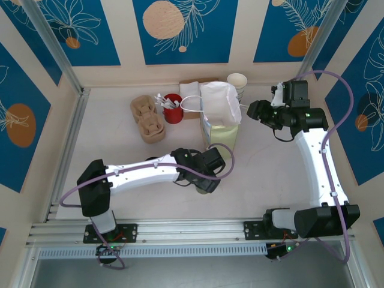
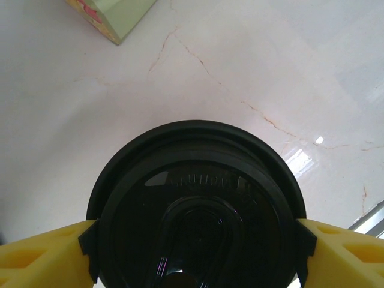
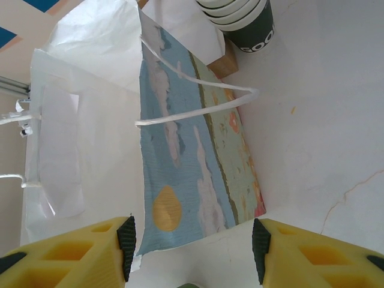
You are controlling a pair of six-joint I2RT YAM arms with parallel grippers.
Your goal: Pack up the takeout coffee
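The takeout coffee (image 2: 198, 222) stands on the white table, its round black lid seen from above. My left gripper (image 2: 197, 246) has its yellow fingers (image 2: 42, 258) pressed against both sides of the lid rim, so it is shut on the cup. In the top view the left gripper (image 1: 207, 179) sits low over the cup, just in front of the paper bag (image 1: 219, 108). My right gripper (image 1: 255, 111) hangs open to the right of the bag's mouth. Between its pads, the right gripper (image 3: 193, 249) has nothing but the bag's painted blue side (image 3: 192, 156) below.
A cardboard cup carrier (image 1: 148, 119) and a red cup of stirrers (image 1: 173, 109) stand at the back left. A stack of lidless cups (image 1: 238, 84) stands behind the bag, also in the right wrist view as stacked cups (image 3: 240, 18). Bare table lies at the front right.
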